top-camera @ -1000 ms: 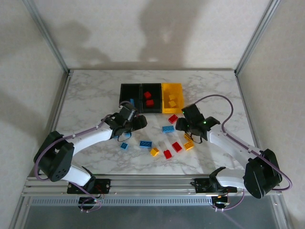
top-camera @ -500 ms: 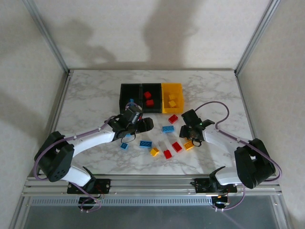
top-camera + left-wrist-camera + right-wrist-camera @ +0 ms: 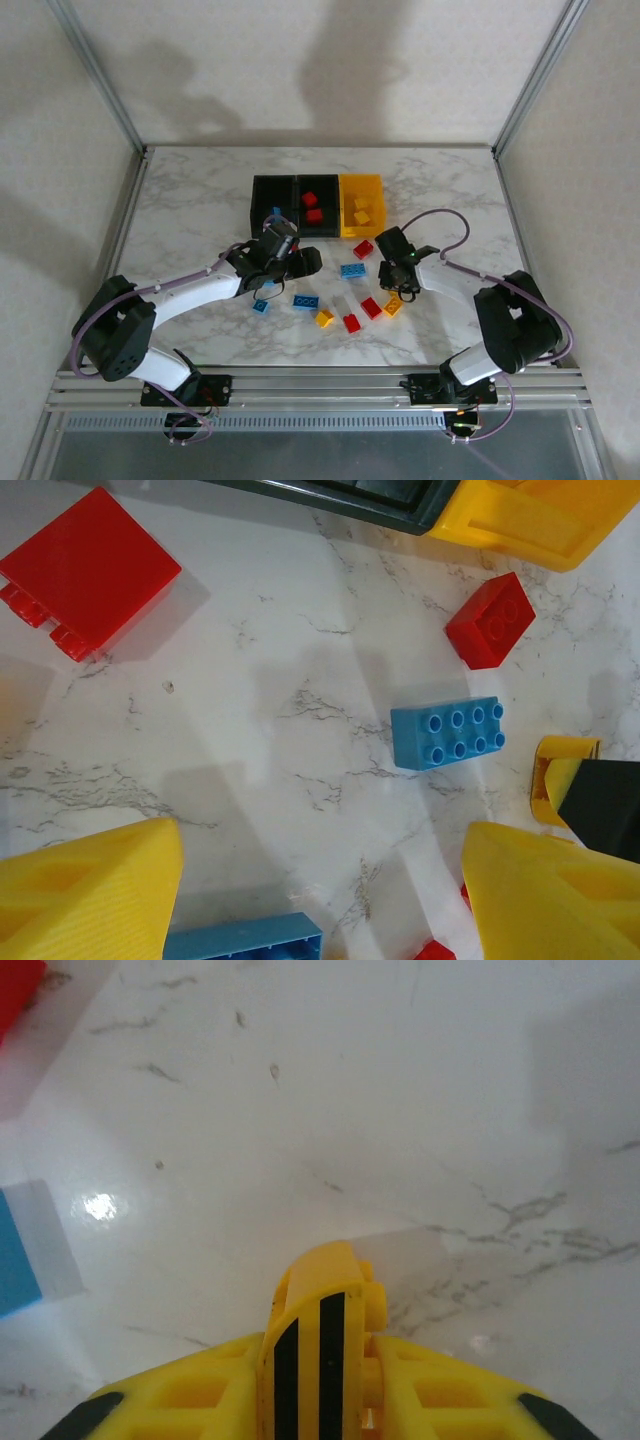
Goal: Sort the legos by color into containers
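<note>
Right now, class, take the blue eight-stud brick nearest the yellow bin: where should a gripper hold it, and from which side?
Pinch the blue brick across its short width, on the two long side walls, coming straight down. It lies flat, studs up, so those walls are parallel and exposed, with bare table on both sides; the nearest red brick stands apart.

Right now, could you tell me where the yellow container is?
In the top view, the yellow container stands at the table's far middle, immediately right of the black container holding red legos.
</note>
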